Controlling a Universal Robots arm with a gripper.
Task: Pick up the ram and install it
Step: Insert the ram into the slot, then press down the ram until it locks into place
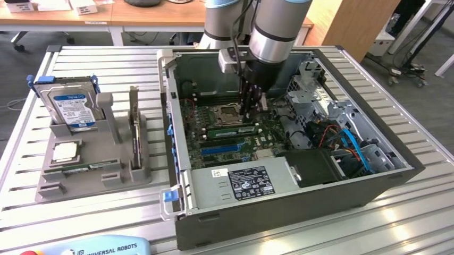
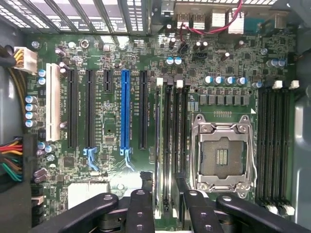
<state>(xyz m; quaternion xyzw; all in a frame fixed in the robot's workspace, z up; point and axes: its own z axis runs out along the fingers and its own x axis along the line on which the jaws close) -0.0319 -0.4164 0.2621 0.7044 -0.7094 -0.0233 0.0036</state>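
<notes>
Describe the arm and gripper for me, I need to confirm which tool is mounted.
The arm is built of silver-grey cylindrical sections with a black band at the joint. A pale grey box is mounted at the wrist. The gripper is all black: jointed linkage bars with round pivot pins, ending in two narrow fingers.

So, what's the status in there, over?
Gripper open, low inside the case. Ram upright beside the socket, between the fingers. Nothing blocking it.
</notes>
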